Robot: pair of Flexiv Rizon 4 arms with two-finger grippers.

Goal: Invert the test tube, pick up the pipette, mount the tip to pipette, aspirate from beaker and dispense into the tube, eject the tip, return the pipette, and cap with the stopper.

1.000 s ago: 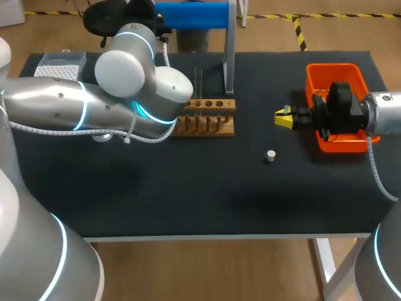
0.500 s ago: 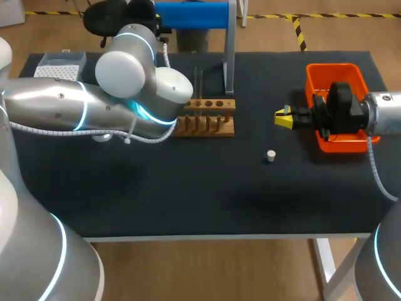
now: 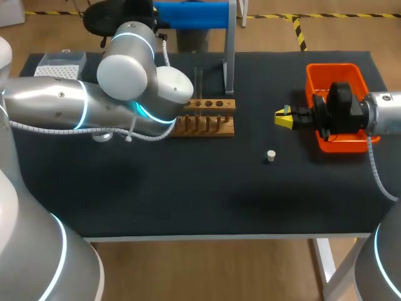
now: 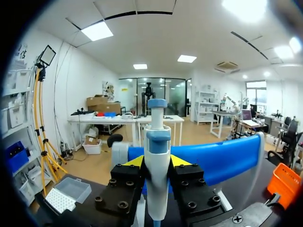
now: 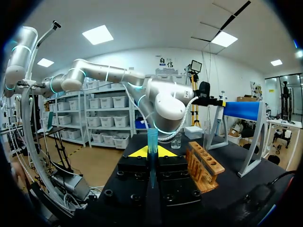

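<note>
In the left wrist view my left gripper [image 4: 156,161] is shut on the white pipette [image 4: 157,137] with its blue cap, which stands upright between the yellow fingertips [image 4: 134,161]. In the head view that gripper is hidden behind my left arm [image 3: 125,94], near the blue-topped pipette stand [image 3: 228,56]. My right gripper [image 3: 284,118] hovers right of the middle, shut on a slim teal tip [image 5: 152,142]. A glass test tube [image 3: 198,80] stands upright at the wooden rack [image 3: 207,119]. The small stopper [image 3: 270,155] lies on the mat. The beaker [image 5: 176,141] shows left of the rack.
An orange bin [image 3: 335,78] sits under my right arm at the right side. A tip box [image 3: 59,64] stands at the back left corner. The black mat [image 3: 207,194] runs to the front edge.
My left arm's wrist has shifted very slightly toward the back. My right arm, the stopper and the rack have not moved.
</note>
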